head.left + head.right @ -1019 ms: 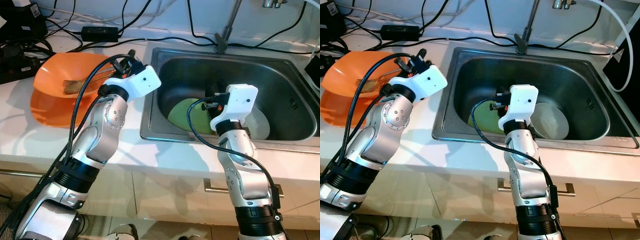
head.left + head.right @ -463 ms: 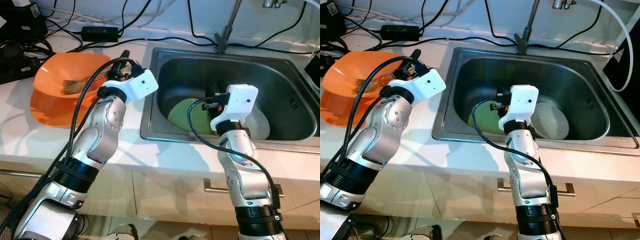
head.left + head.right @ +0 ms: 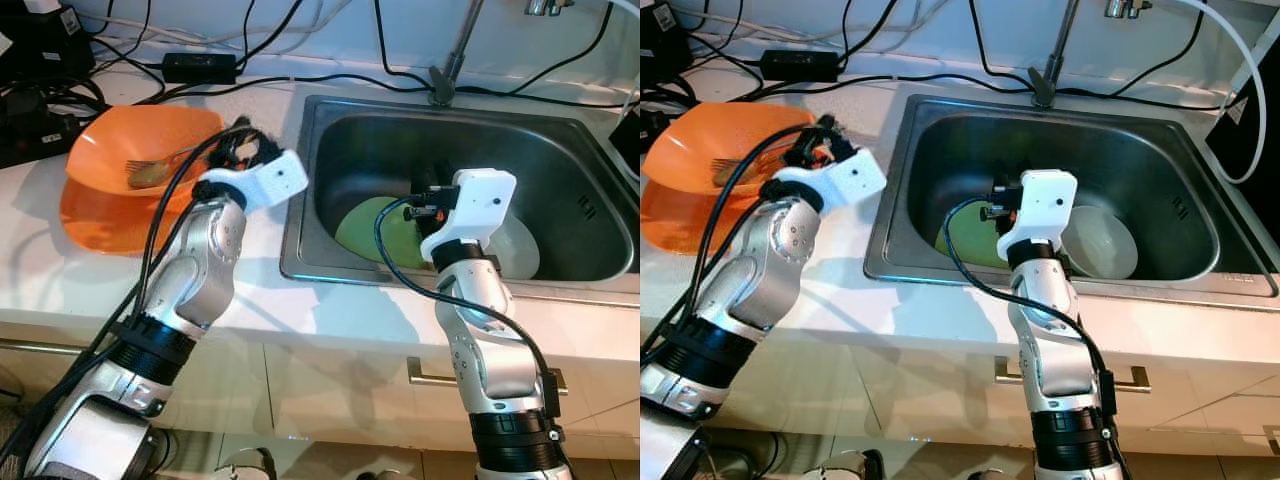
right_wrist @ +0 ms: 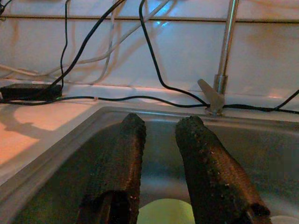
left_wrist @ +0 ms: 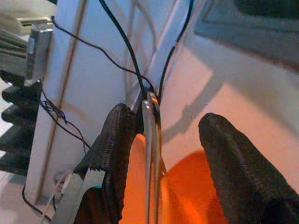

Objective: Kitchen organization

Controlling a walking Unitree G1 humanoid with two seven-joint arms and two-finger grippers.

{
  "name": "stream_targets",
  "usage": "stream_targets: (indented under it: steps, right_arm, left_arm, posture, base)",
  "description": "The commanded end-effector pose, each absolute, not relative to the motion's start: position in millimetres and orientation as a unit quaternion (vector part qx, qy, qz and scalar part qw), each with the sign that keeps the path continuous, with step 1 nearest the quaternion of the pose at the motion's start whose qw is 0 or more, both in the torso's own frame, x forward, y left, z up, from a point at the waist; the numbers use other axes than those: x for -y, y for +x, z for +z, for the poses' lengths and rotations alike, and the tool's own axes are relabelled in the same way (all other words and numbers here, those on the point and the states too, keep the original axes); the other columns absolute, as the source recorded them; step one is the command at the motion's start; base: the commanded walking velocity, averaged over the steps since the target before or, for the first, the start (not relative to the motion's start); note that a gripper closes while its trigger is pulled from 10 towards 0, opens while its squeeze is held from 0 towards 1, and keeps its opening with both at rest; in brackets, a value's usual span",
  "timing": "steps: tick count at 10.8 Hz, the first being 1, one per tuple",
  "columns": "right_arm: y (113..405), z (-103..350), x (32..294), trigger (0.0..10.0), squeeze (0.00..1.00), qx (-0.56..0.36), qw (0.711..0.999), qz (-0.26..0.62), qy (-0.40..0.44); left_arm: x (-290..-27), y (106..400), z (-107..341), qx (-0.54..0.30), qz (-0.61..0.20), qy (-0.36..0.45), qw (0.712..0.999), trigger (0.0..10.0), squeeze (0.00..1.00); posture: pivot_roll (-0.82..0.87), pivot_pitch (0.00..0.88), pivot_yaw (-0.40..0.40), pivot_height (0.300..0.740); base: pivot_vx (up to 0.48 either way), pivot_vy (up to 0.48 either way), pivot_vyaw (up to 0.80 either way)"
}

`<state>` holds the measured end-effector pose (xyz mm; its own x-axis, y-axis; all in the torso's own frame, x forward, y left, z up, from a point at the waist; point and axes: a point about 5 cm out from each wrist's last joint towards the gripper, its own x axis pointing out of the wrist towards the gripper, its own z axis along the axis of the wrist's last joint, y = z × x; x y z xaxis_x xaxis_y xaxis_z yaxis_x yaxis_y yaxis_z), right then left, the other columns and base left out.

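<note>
The fork (image 5: 150,154), its long axis running from the orange bowl (image 3: 100,160) toward the left gripper (image 5: 163,154), is seen between the parted, empty jaws, while the right gripper (image 4: 161,168), jaws likewise parted and empty, is held over the sink (image 3: 560,140).

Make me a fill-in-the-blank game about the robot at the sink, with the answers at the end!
1. The fork lies in a bowl coloured ______.
2. The green plate lies inside the ______.
3. The left pincer is open, and the thin metal handle between its fingers rests against ______ of them.
4. The right pincer hangs over the ______ plate.

Answers: orange; sink; one; green
</note>
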<state>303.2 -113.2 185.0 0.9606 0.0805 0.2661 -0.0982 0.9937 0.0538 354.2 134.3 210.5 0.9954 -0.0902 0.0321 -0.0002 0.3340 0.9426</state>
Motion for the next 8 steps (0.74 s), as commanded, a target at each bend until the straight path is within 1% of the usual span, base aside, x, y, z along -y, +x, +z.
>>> stream_targets:
  steps: [1,2,3,8]
  right_arm:
    - [304.2,184.2,115.0,10.0,0.00,0.130,0.990,0.039,0.033]
    - [304.1,184.4,115.1,10.0,0.00,0.130,0.990,0.038,0.033]
    - [304.2,184.4,115.1,10.0,0.00,0.130,0.990,0.038,0.034]
    - [304.1,184.1,115.4,10.0,0.00,0.130,0.990,0.038,0.033]
  left_arm:
    - [-130.7,355.3,213.0,0.043,-0.031,0.580,0.813,10.0,0.00]
    - [-129.3,356.5,212.3,0.042,-0.032,0.579,0.814,4.3,0.00]
    - [-128.6,357.3,212.5,0.043,-0.031,0.578,0.814,0.0,0.00]
    - [-130.3,358.8,214.4,0.048,-0.020,0.579,0.814,0.0,0.00]
  posture:
    - [0.08,0.080,-0.053,0.740]
    - [0.08,0.079,-0.052,0.740]
    - [0.08,0.079,-0.052,0.740]
    - [0.08,0.079,-0.052,0.740]
  base:
    - [0.000,0.000,0.00]
    - [0.000,0.000,0.00]
    - [0.000,0.000,0.00]
    - [0.000,0.000,0.00]
